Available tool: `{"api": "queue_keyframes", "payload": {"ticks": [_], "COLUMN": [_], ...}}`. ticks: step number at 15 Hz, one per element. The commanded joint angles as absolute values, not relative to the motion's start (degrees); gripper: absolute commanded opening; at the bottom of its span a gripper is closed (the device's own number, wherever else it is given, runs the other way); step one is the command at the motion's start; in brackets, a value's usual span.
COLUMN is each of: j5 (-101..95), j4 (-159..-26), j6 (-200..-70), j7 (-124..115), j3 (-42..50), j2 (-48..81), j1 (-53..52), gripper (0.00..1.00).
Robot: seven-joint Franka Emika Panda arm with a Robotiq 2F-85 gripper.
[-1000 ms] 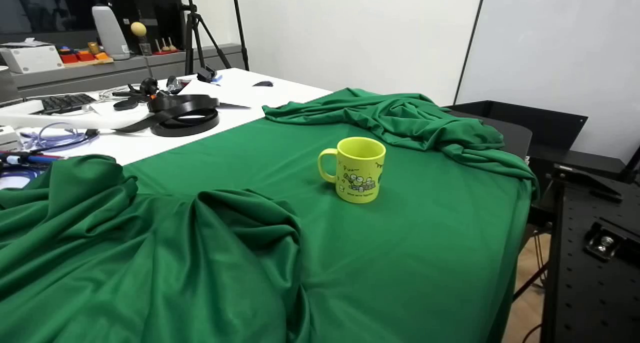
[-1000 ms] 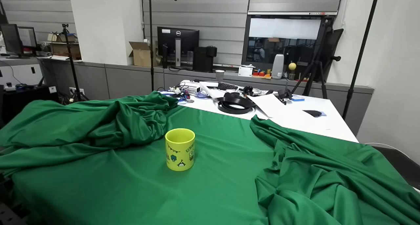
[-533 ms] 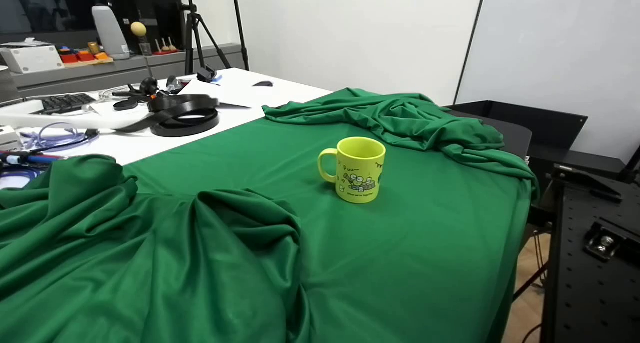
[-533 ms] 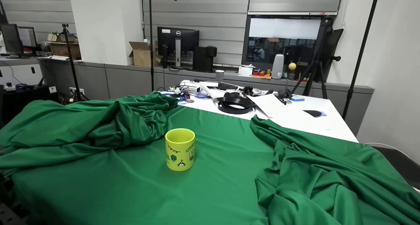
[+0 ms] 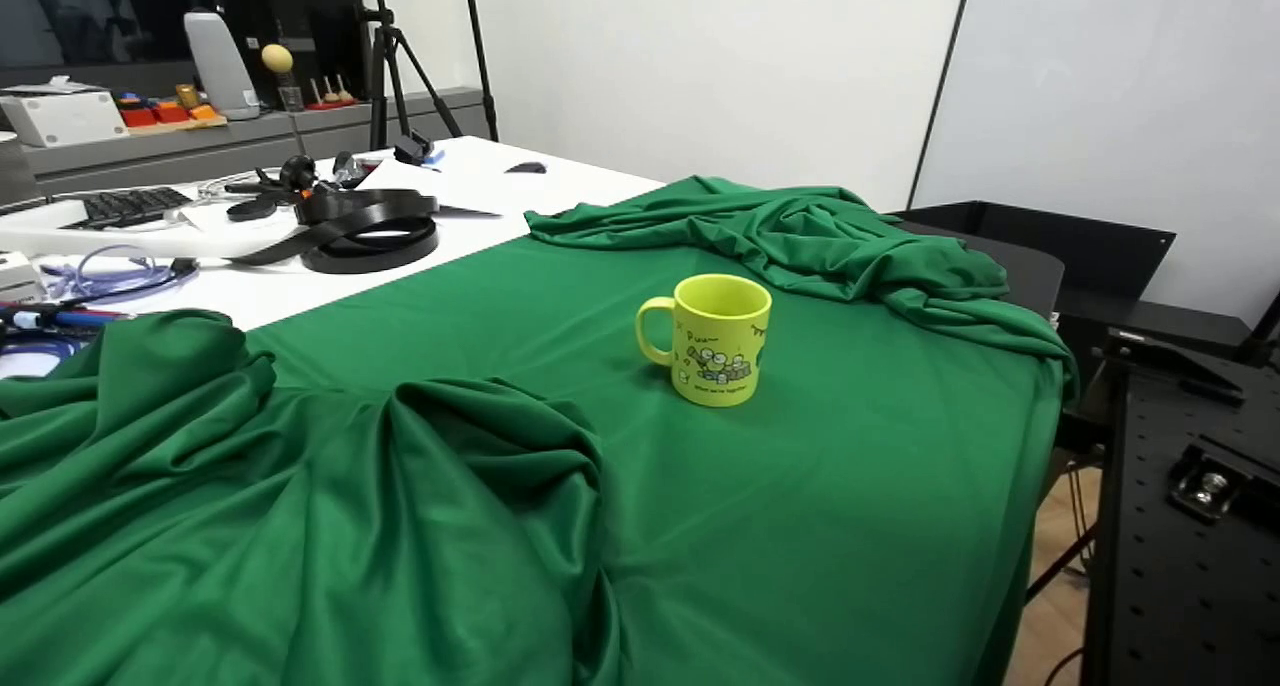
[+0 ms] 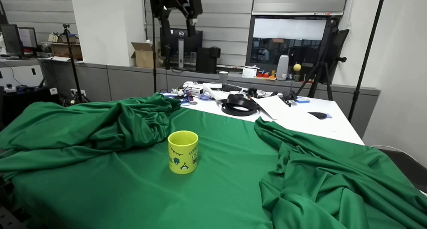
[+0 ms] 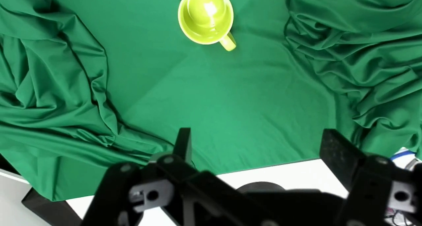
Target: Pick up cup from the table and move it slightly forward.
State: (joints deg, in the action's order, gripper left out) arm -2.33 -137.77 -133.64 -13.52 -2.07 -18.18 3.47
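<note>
Wrist view: the tool (image 7: 255, 140) sits along the lower part, its fingers (image 7: 339, 156) standing wide apart, with green cloth (image 7: 224, 94) showing through the gap between them. The cup (image 7: 206, 16) stands upright on that cloth ahead of the tool, well apart from both fingertips and nearer one finger's side than the other. Its mouth faces up, with a bright reflection inside, and its handle (image 7: 228, 42) slants back toward the tool. Ahead of the fingers and off to either side, cloth folds (image 7: 379, 61) lie bunched; beneath the tool, a white part of the desk (image 7: 303, 175) shows past the cloth's edge.

In an exterior view the tool (image 6: 178, 32) hangs high, fingers parted and pointing down, and the cup is well below it on the draped desk. A monitor (image 6: 190, 43) stands in the background behind the tool, partly hidden by it, and a cardboard box (image 6: 142, 57) sits near the monitor. Lower than the tool, a coil of black strap (image 6: 237, 99) and a sheet of paper (image 6: 270, 107) lie on the uncovered white end of the desk. In both exterior views dark printed figures (image 5: 718, 364), with some lettering, mark the cup's yellow-green side.
</note>
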Motion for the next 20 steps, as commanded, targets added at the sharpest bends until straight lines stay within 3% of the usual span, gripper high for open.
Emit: {"api": "queue_keyframes", "payload": {"ticks": [1,10,20], "j5": [-5.5,-6.3,-2.5], "j4": [-142.1,-152.4,-148.4], "j6": [-142.3,-152.0,-150.6], "j7": [-19.6,-27.2,-19.9], "j3": [-2.9,-3.1,-1.7], "j2": [-14.7,-8.7,-3.7], "j1": [5.3,5.3,3.9], "gripper": [1.0,1.0,1.0]}}
